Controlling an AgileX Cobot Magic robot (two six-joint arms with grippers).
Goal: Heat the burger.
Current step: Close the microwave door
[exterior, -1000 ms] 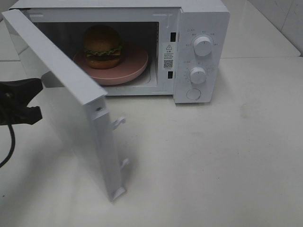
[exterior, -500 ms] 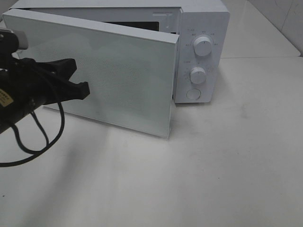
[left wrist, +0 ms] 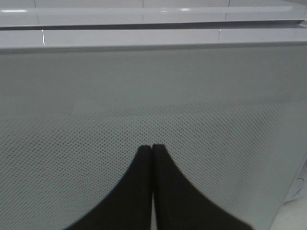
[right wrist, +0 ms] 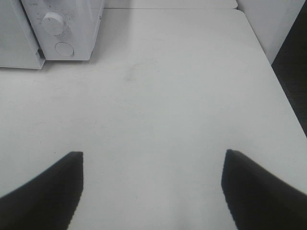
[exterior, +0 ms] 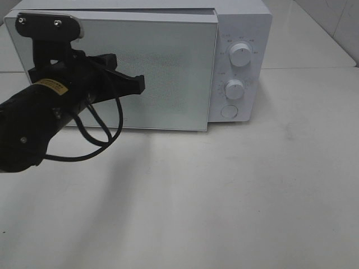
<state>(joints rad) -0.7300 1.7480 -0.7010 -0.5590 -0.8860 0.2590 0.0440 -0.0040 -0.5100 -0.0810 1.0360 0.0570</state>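
The burger is hidden behind the white microwave door [exterior: 162, 73], which stands almost flush with the microwave body [exterior: 241, 33], a thin gap showing along its top edge. My left gripper [exterior: 140, 85] is shut, and its black fingertips press against the door's dotted glass [left wrist: 192, 120]; the wrist view shows the two fingers [left wrist: 139, 191] closed together with nothing between them. My right gripper [right wrist: 152, 165] is open over bare table, well away from the microwave, and is out of the exterior high view.
The microwave has two round knobs [exterior: 240, 55] and a round button [exterior: 229, 111] on its right panel. A white tabletop [exterior: 235, 196] stretches in front. The table's right edge [right wrist: 288, 105] drops to a dark floor. A black cable [exterior: 101, 134] loops below my left arm.
The door swung from wide open to nearly closed, hiding the burger and pink plate. My left arm swept rightward and toward the microwave, pushing on the door's face.
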